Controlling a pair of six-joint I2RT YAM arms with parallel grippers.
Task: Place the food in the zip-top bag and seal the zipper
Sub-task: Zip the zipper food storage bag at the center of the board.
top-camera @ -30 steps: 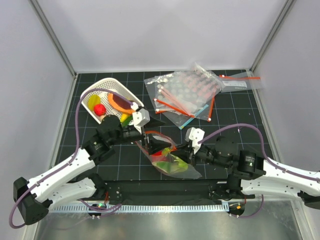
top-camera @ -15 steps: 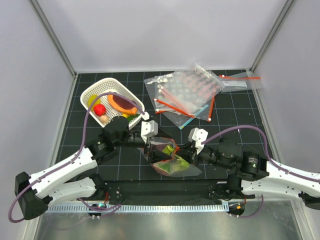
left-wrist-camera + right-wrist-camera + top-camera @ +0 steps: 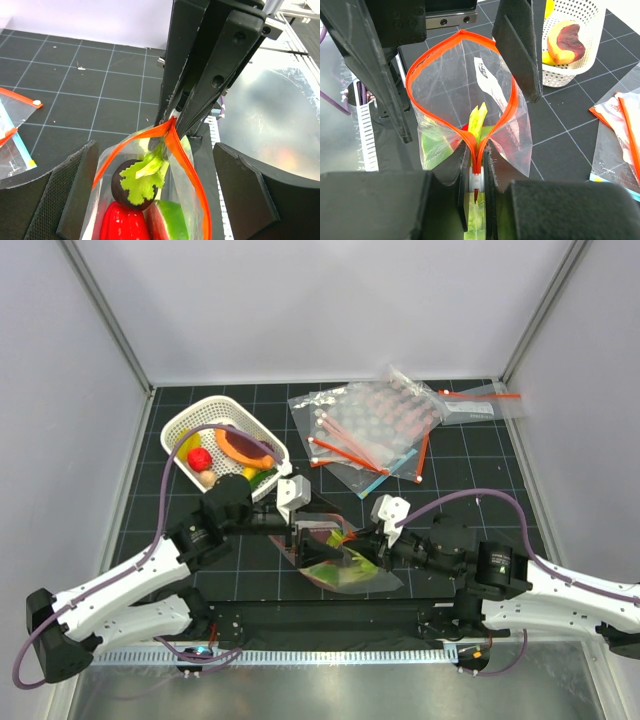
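The zip-top bag (image 3: 340, 565) hangs between my two grippers near the front middle of the table. Its orange-red zipper (image 3: 427, 65) gapes in a wide loop. My right gripper (image 3: 476, 150) is shut on the near end of the zipper, with a white slider between the pads. My left gripper (image 3: 155, 147) is open, and its fingers (image 3: 75, 200) straddle the bag's mouth without pinching it. Inside the bag lie a small red fruit (image 3: 122, 222), a watermelon wedge (image 3: 170, 220) and a leafy green stalk (image 3: 142, 177).
A white slotted basket (image 3: 180, 430) with several toy foods stands at the back left, close behind the left arm. A pile of clear bags with orange strips (image 3: 370, 430) lies at the back right. The basket also shows in the right wrist view (image 3: 580, 65).
The left gripper has moved slightly toward the front over the bag's mouth. The bag has drawn up shorter between the two grippers. The right gripper has kept its grip.
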